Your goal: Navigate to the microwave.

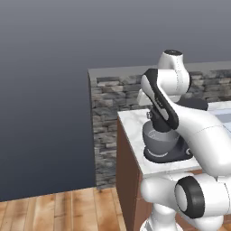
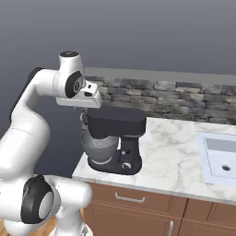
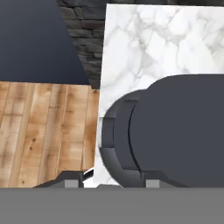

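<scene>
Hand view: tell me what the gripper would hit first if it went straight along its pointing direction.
Most likely the dark grey stand mixer on the white marble counter: its rounded head sits directly ahead of the gripper. How far off it is can't be judged.

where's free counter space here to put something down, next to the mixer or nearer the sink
The widest bare marble counter lies between the stand mixer and the sink, running back to the stone backsplash. The counter's left end is crowded: the mixer sits there, with the gripper hanging above it.
</scene>
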